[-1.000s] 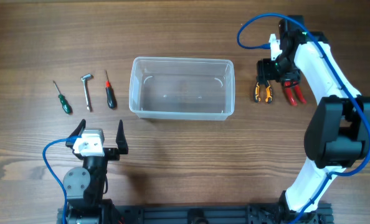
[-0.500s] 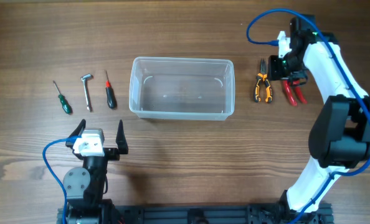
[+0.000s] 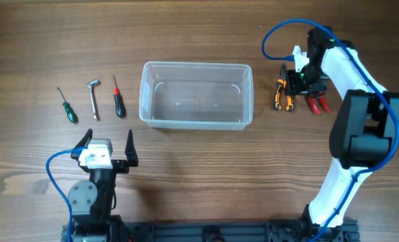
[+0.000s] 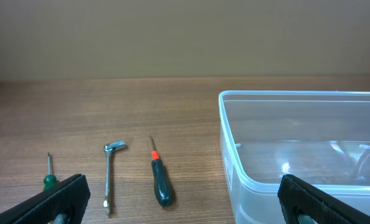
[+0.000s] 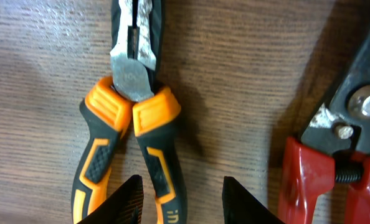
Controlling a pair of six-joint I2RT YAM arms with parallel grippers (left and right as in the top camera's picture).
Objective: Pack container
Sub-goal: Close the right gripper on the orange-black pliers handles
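The clear plastic container (image 3: 196,119) stands empty mid-table; in the left wrist view its rim (image 4: 233,155) is at the right. My right gripper (image 3: 296,85) hangs low over the orange-handled pliers (image 3: 281,95), which lie right of the container. In the right wrist view its jaws (image 5: 182,202) are partly open and straddle the pliers' (image 5: 135,68) right handle, with a gap still showing on the right side. My left gripper (image 3: 109,145) rests wide open near the front left, holding nothing (image 4: 185,211).
Red-handled snips (image 3: 318,103) lie just right of the pliers, close to my right fingers (image 5: 334,174). Left of the container lie a green screwdriver (image 3: 67,106), an L-shaped wrench (image 3: 94,98) and a dark screwdriver with a red collar (image 3: 119,102).
My right gripper has settled lower over the pliers' handles, with its jaws narrowed. The left arm has not moved.
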